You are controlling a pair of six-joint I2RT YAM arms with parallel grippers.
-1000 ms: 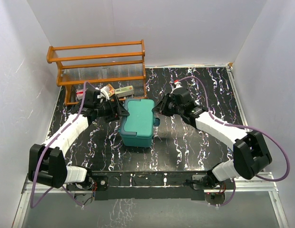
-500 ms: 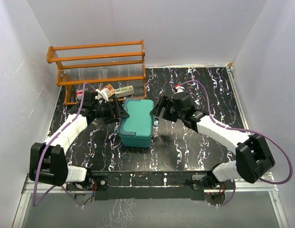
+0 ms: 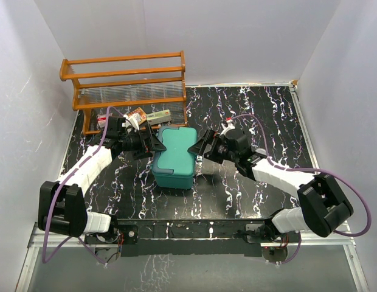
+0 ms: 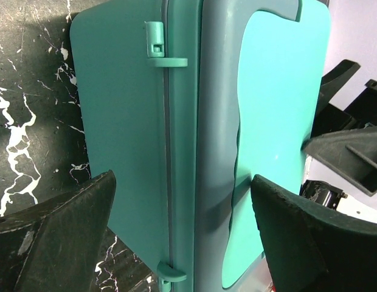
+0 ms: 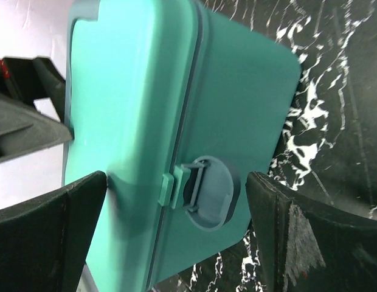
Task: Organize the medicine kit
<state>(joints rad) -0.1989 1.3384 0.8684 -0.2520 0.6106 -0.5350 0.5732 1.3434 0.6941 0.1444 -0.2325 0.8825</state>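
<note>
At back left of the black marbled table (image 3: 261, 182), a brown wooden slatted rack (image 3: 124, 76) is being seen against the wall. Near table centre, just in front of the rack's right end, the medicine kit (image 3: 176, 157) is being seen flat on the top. Its lid is shut and its long side is running front to back.

The kit is being flanked by both arms: left arm (image 3: 85, 170) reaching in from the left, right arm (image 3: 280, 173) from the right.

Left gripper (image 3: 153, 142) is being held at the kit's left side, fingers spread wide. In the left wrist view the hinged side is being framed between the two fingers (image 4: 61, 231).

Right gripper (image 3: 199, 148) is being held at the kit's right side, fingers likewise spread wide. In the right wrist view the latch side is being framed between them.

Neither pincer is being closed on the shell. Whether any fingertip is touching it cannot be told.

Small printed cartons (image 3: 158, 114) are being seen under the rack's lowest shelf, behind the kit. The round latch (image 5: 207, 191) is being shown swung out below the lid seam. Two hinge clips (image 4: 159, 45) are being shown on the opposite side.
</note>
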